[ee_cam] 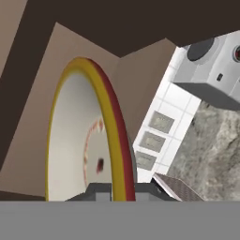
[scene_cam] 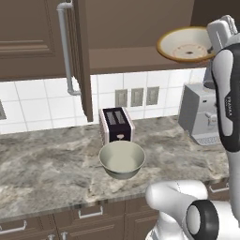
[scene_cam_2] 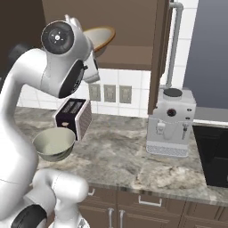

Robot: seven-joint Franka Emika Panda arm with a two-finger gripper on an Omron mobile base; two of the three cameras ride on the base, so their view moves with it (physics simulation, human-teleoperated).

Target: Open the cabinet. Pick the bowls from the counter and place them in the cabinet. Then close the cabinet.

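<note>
Tool [ee_cam: 111, 191] is clamped on the rim of the patterned bowl [scene_cam: 186, 44], one jaw each side of the orange-yellow lip, in hand view right at the bottom edge. Bowl is up in the air at the mouth of the open cabinet [scene_cam: 131, 28], about level w/ its lower shelf, tipped a little so the reddish ring inside faces the left base cam. In the hand view the bowl reads edge-on, brown cabinet interior behind it.

Handling, my guess: rigid ceramic-type shell, light-ish, glazed so prob slick. A rim pinch is a thin hold w/ the bowl's weight hanging off to one side, so it could pivot or slip in the jaws; fragile if dropped from this height. Best kept slow, set base-first onto the shelf before letting go.

Plain bowl [scene_cam: 122, 159] sits upright on the counter [scene_cam: 47, 164], just in front of the toaster [scene_cam: 116, 124], not yet moved. Deeper, thicker wall; rim is again the obvious place to grip, near side clear of the toaster. Coffee machine [scene_cam: 200, 115] stands well to the right. Cabinet door [scene_cam: 79, 56] is swung open, bar handle [scene_cam: 65, 47] facing out.
</note>
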